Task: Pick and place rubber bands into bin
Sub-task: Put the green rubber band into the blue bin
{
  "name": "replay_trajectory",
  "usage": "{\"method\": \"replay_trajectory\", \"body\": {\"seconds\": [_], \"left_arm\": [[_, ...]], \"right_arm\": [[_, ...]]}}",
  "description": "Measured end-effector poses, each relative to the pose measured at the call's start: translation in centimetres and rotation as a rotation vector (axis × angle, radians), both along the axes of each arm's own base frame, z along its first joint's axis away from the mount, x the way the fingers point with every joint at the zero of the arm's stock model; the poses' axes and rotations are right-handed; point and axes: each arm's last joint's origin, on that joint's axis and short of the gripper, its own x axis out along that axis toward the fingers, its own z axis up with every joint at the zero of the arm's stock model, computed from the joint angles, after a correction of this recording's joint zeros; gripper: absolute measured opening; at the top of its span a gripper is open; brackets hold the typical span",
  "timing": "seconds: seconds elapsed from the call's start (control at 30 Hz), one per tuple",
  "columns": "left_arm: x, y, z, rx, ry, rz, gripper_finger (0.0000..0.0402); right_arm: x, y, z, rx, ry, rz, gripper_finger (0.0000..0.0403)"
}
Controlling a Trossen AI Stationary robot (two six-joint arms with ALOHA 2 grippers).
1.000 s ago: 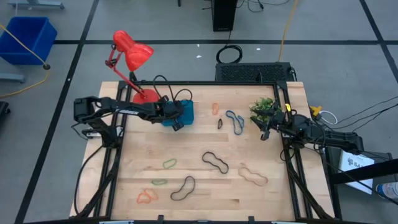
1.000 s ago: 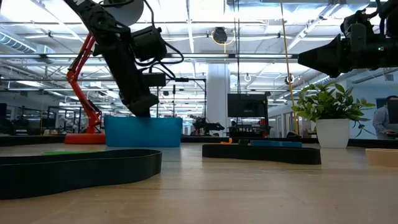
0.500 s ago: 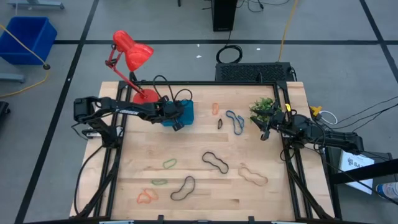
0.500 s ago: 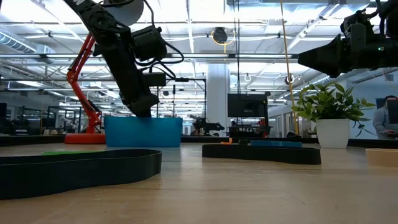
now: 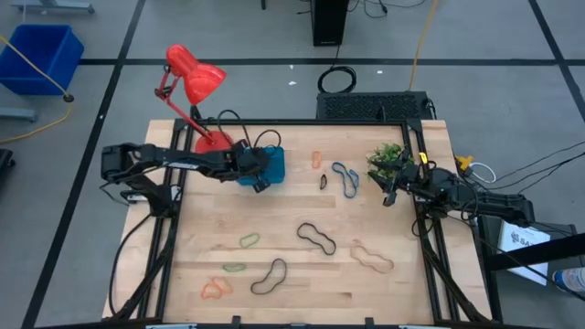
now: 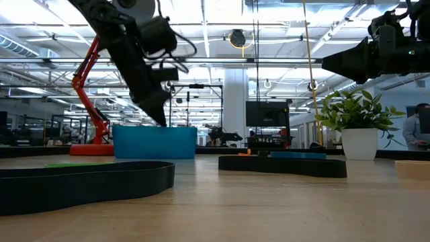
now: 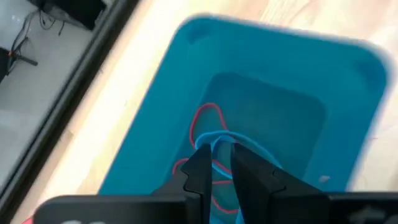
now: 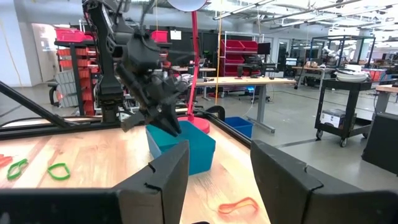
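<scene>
A wooden surface (image 5: 302, 265) is seen from above, with a dark robot arm at each side. The left pincer (image 5: 260, 179) hangs over the teal bin (image 5: 274, 161), which sits toward the far left of the surface, just beside the base of a red lamp (image 5: 194, 78). In the left wrist view its two fingers (image 7: 200, 169) stand slightly apart with a narrow gap between them, and nothing is clamped. Below them, inside the bin (image 7: 155, 143), lie a red band (image 7: 200, 118) and a blue band (image 7: 249, 148), tangled together.

The right pincer (image 5: 388, 196) waits at the right edge, beside a small potted plant (image 5: 388, 157). Its fingers (image 8: 163, 180) are wide apart and empty.

Loose bands are spread over the rest of the surface. To the right of the bin lie a small orange band (image 5: 316, 161), a small dark band (image 5: 324, 181) and a blue-grey band (image 5: 346, 179). In the middle lies a long black band (image 5: 316, 237), and a tan band (image 5: 372, 258) lies to its right. Nearer on the left are a green band (image 5: 249, 240), a second green band (image 5: 234, 269), an orange band (image 5: 216, 290) and another black band (image 5: 269, 278).

In the low view, a black band (image 6: 87, 180) lies close to the camera and hides part of the surface before the bin (image 6: 154, 142). The plant (image 6: 356, 128) in its white pot stands at the right, with a person (image 6: 421, 131) at the edge beyond it.
</scene>
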Motion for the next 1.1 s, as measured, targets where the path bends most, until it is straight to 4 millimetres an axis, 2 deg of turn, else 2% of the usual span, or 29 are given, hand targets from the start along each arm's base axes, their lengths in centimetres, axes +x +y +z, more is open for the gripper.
{"method": "replay_trajectory", "body": {"seconds": [0.1,0.27,0.43,0.57,0.73,0.83,1.0,1.1], "left_arm": [[-0.2,-0.8,1.4,-0.016,-0.064,-0.037,0.0067],[-0.3,-3.1,3.1,-0.17,-0.169,-0.204,0.0067],[-0.8,-6.6,3.7,-0.308,-0.146,-0.481,0.0067],[-1.2,-9.7,3.5,-0.364,-0.095,-0.587,0.0067],[-2.1,-13.6,3.2,-0.441,-0.048,-0.62,0.0067],[-2.6,-15.6,3.2,-0.42,-0.044,-0.586,0.0067],[-3.8,-17.8,3.0,-0.326,-0.022,-0.547,0.0067],[-4.1,-18.6,3.0,-0.332,-0.032,-0.543,0.0067]], "right_arm": [[0.0,0.0,0.0,0.001,0.0,0.0,0.0169],[0.0,0.0,0.0,0.003,-0.002,0.0,0.0169],[0.0,0.0,0.0,0.003,-0.002,0.001,0.0169],[0.0,0.0,0.0,0.003,-0.003,0.0,0.0169],[0.0,0.0,0.0,0.003,-0.005,0.0,0.0169],[0.0,0.0,0.0,0.003,-0.004,0.0,0.0169],[0.0,0.0,0.0,0.008,-0.007,0.001,0.0169],[0.0,0.0,0.0,0.01,-0.007,0.001,0.0169]]}}
